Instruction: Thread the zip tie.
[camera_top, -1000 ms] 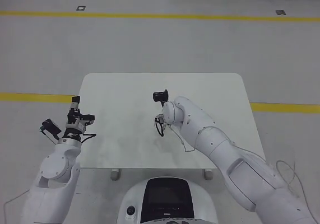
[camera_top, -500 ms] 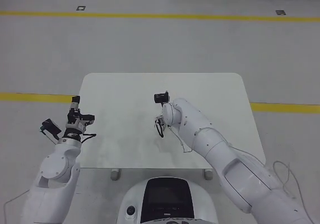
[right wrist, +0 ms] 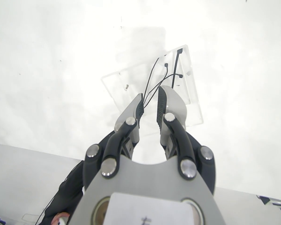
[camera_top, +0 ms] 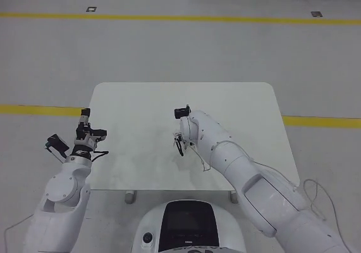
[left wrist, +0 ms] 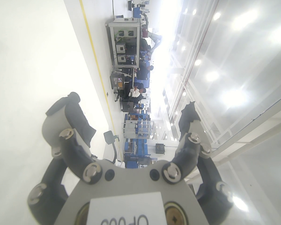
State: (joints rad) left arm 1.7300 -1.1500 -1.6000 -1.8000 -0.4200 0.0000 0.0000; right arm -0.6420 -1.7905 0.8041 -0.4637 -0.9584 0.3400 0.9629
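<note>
Black zip ties (right wrist: 177,61) lay in clear tray (right wrist: 192,108) on counter (camera_top: 231,101). Their tails ran behind right hand (right wrist: 151,92) above the tray; its fingers were slightly parted, contact unclear. Left hand (left wrist: 131,101) spread wide, well apart from tray.

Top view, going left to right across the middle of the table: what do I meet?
Left gripper → table, its bare left half → right gripper, pointing down over the zip ties → the bare right half.
</note>
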